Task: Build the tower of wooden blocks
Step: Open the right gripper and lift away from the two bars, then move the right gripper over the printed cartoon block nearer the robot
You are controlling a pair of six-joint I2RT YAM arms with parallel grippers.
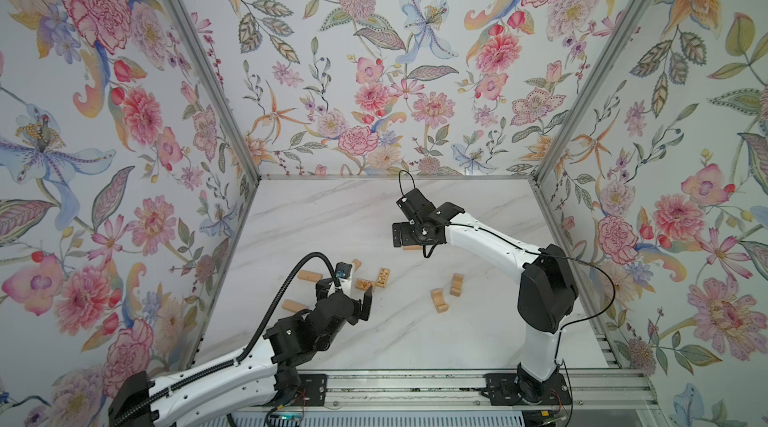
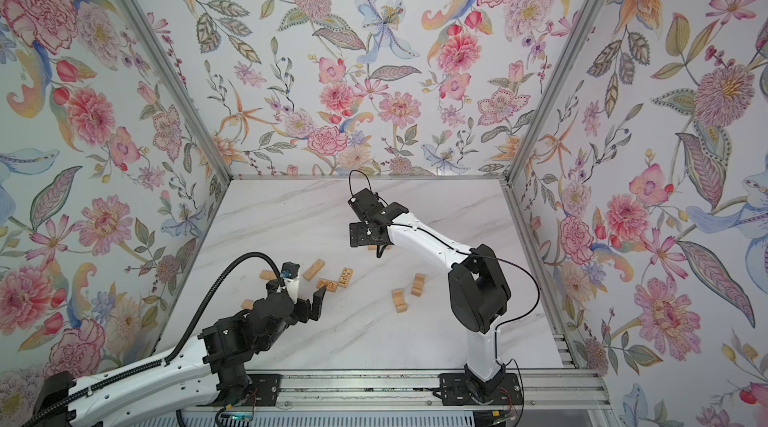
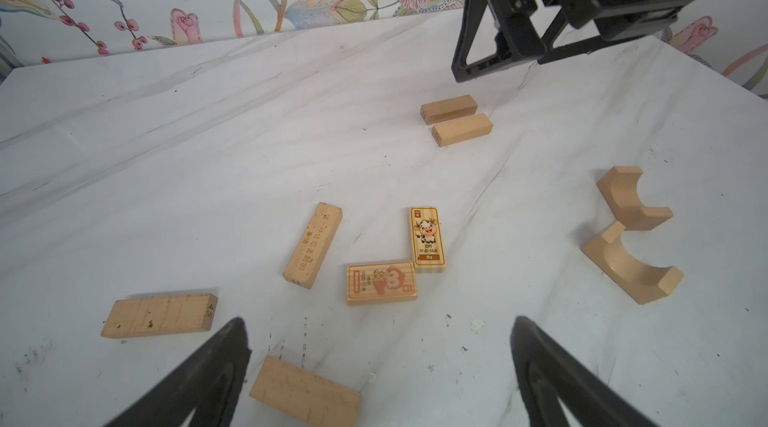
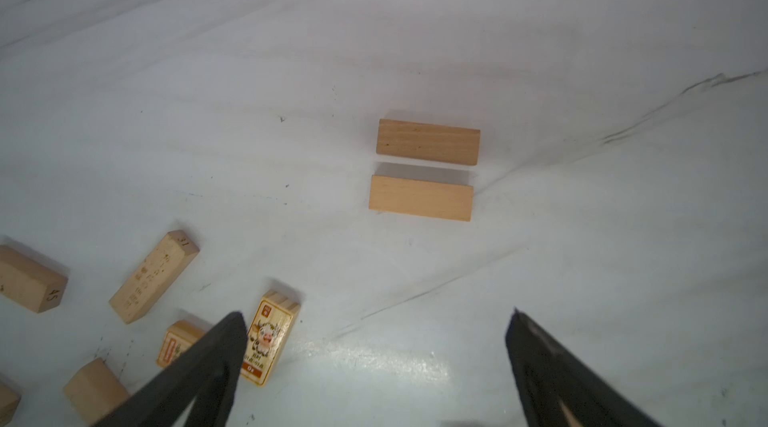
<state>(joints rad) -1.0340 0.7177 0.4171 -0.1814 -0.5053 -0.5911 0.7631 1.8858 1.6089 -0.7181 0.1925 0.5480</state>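
Observation:
Two plain wood blocks (image 4: 428, 142) (image 4: 421, 198) lie side by side with a narrow gap and nothing on top; no stacked tower is in view. My right gripper (image 4: 374, 314) hangs open above them, empty, and mostly hides them in both top views (image 1: 419, 225). My left gripper (image 3: 379, 321) is open and empty over the loose blocks: a plain bar (image 3: 305, 396) just ahead of its jaws, a printed Monkey block (image 3: 381, 282), an Ox block (image 3: 428, 240), and two more bars (image 3: 312, 245) (image 3: 160, 316). Two arch blocks (image 1: 457, 284) (image 1: 438, 300) lie to the right.
The marble table (image 1: 374, 346) is walled by flowered panels at the back and both sides. An aluminium rail (image 1: 415, 387) carrying both arm bases runs along the front edge. The right arm's elbow (image 1: 546, 287) stands tall near the arches.

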